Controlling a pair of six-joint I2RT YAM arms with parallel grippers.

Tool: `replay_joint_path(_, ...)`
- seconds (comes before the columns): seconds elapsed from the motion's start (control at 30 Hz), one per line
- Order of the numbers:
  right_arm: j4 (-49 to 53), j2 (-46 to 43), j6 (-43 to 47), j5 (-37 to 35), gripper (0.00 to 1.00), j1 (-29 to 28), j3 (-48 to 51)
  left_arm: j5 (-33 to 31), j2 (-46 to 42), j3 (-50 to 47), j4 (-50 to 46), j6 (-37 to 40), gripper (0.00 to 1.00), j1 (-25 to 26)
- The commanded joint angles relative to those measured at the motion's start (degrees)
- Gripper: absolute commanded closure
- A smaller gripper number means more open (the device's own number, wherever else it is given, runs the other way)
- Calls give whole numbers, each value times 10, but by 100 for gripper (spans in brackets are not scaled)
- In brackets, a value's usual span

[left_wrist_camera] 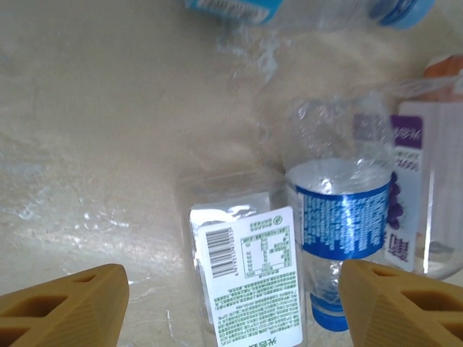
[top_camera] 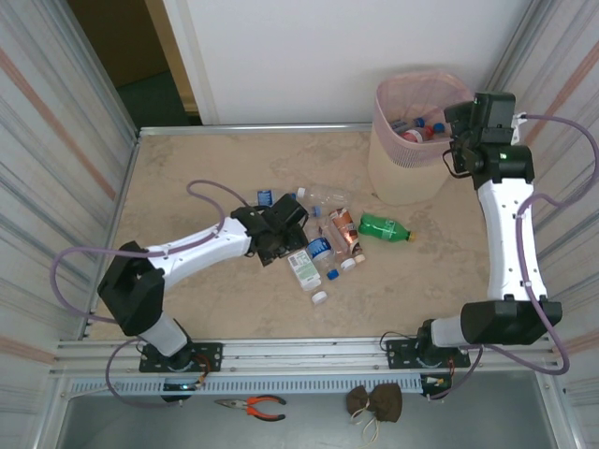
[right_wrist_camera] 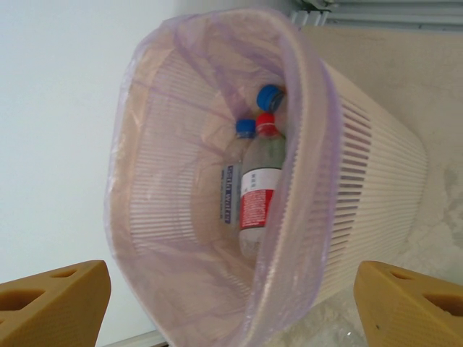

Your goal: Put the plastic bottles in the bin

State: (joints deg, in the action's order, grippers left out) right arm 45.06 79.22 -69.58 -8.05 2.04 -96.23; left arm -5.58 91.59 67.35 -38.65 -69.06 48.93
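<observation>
Left gripper (left_wrist_camera: pixel 231 285), fingers apart and empty, hangs over the plastic bottles (top_camera: pixel 328 245) clustered mid-surface. The surface (top_camera: pixel 187 299) is beige, marbled, between ribbed side panels (top_camera: pixel 47 140). Right gripper (right_wrist_camera: pixel 231 278), likewise apart, sits above the bin (top_camera: pixel 398 178), far right, which contains further bottles. Print on the barcode label (left_wrist_camera: pixel 249 278) is illegible.

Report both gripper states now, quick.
Left gripper: open, empty, over clear crushed white-labelled plastic bottle.
Right gripper: open, empty, facing tall beige pink-lined plastic bin.

I see orange-handled pliers (top_camera: pixel 251 406) and a brown cloth bundle (top_camera: pixel 375 401) on the front ledge (top_camera: pixel 131 416), marbled table (top_camera: pixel 187 159) beyond.
</observation>
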Motion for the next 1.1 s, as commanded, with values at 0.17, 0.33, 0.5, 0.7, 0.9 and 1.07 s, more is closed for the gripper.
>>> replay_joint_path(0.17, -17, -37, 17, 21, 14, 19, 35, 34, 50, -10, 13, -60, 22, 22)
replay_joint_path(0.33, -20, -42, 17, 30, 14, 27, 42, 52, 76, -7, 27, -71, 23, 26)
replay_joint_path(0.5, -23, -46, 17, 39, 14, 34, 48, 51, 91, -5, 37, -75, 22, 25)
replay_joint_path(0.7, -26, -52, 16, 48, 15, 43, 53, 57, 110, 3, 40, -72, 22, 22)
replay_joint_path(0.9, -30, -55, 18, 51, 15, 47, 57, 57, 115, 11, 38, -66, 21, 20)
replay_joint_path(1.07, -32, -55, 18, 54, 15, 49, 59, 58, 111, 10, 40, -66, 21, 20)
